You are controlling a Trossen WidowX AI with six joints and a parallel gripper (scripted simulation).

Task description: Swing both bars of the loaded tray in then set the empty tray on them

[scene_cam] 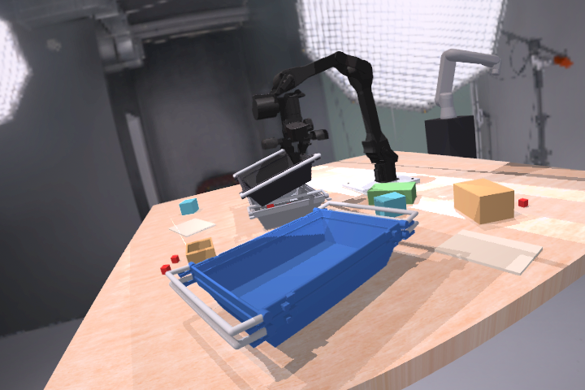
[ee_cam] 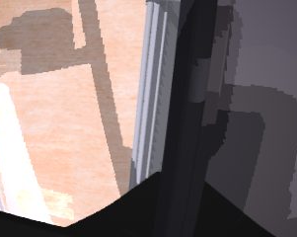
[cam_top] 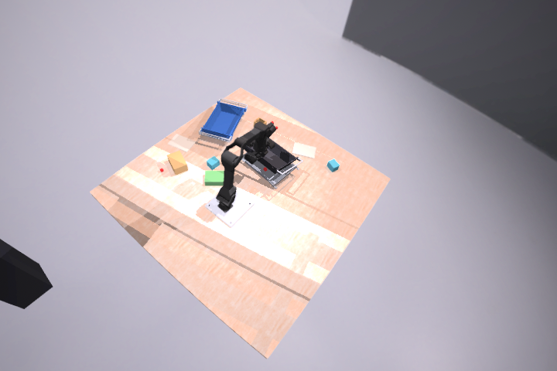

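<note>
A grey tray (cam_top: 260, 171) (scene_cam: 283, 218) (ee_cam: 154, 79) stands on the table, with red blocks showing inside, one red block (cam_top: 265, 168) (scene_cam: 270, 205) clearly. How its wire bars lie is hard to tell under the other tray. A black tray (cam_top: 281, 160) (scene_cam: 279, 189) is over it, clearly tilted, its left side low at the grey tray's rim in the exterior view. Two pale rods (scene_cam: 280, 175) run along the black tray. My gripper (ee_cam: 176, 185) points down and is shut on the black tray's wall. The fingertips are largely hidden in the top and exterior views.
A blue tray (cam_top: 223, 120) (scene_cam: 302, 266) with bars out stands at the far side. A green block (cam_top: 213, 178) (scene_cam: 396, 188), a cyan block (cam_top: 213, 162) (scene_cam: 390, 204), an orange box (cam_top: 177, 162) (scene_cam: 484, 202) and a small open brown box (scene_cam: 200, 253) stand around.
</note>
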